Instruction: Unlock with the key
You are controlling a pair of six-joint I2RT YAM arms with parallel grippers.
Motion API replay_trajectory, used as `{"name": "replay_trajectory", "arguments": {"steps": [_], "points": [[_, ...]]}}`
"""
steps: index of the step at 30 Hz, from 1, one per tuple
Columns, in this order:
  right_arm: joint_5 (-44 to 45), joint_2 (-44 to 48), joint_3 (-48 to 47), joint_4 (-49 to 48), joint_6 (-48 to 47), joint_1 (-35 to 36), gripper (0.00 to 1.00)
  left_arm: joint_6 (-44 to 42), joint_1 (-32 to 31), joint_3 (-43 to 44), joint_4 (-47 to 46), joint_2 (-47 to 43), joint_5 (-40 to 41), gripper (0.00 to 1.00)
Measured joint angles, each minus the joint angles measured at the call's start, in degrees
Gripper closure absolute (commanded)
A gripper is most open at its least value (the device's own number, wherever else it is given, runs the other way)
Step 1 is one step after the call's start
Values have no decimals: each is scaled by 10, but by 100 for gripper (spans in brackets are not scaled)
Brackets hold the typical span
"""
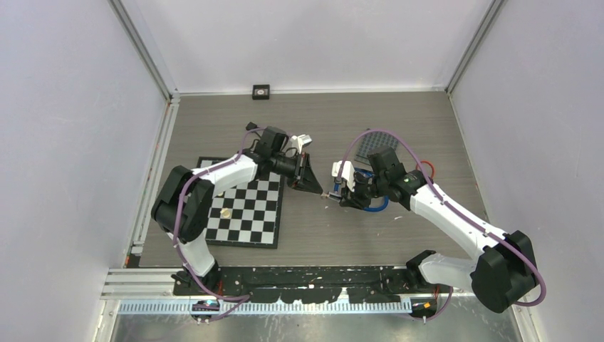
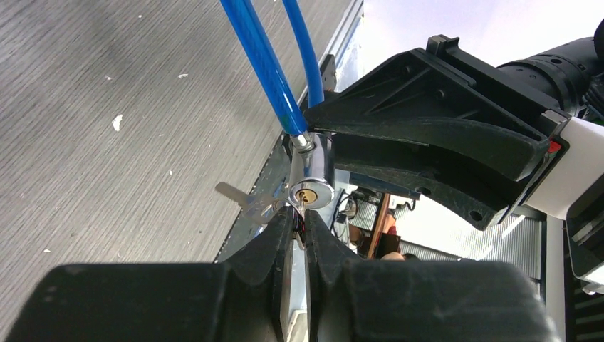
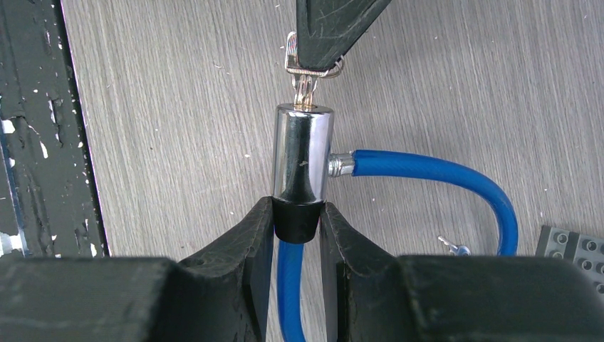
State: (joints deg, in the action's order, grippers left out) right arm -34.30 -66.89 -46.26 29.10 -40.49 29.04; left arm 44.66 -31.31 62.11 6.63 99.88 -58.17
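The lock (image 3: 303, 153) is a chrome cylinder on a blue cable (image 3: 441, 174), held off the table. My right gripper (image 3: 297, 217) is shut on its black end cap. At the other end the key (image 3: 305, 87) is in the keyhole, and the left gripper's fingers (image 3: 335, 28) pinch its head. In the left wrist view my left gripper (image 2: 300, 226) is shut on the key (image 2: 302, 208) just below the lock's brass keyhole face (image 2: 308, 194). A spare key (image 2: 238, 198) dangles from the ring at the left. From above, both grippers meet at the lock (image 1: 333, 194) mid-table.
A checkerboard mat (image 1: 246, 206) with a small round piece (image 1: 224, 212) lies under the left arm. A grey studded plate (image 1: 374, 142) sits behind the right arm. A small loose key (image 3: 452, 247) rests on the table near the cable. A black block (image 1: 261, 91) stands at the far edge.
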Motion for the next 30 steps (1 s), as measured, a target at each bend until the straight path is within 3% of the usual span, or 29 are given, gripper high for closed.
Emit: {"name": "replay_trajectory", "arguments": {"steps": [4,22,30], "points": [[2,0,0,-2,1,0,100,2,0,-2,-9,0,-2,100],[58,-3,2,-16,17,16,99,135,3,-38,-138,28,-10,100],[93,-9,8,-10,8,33,100,179,-6,-38,-151,60,-16,100]]}}
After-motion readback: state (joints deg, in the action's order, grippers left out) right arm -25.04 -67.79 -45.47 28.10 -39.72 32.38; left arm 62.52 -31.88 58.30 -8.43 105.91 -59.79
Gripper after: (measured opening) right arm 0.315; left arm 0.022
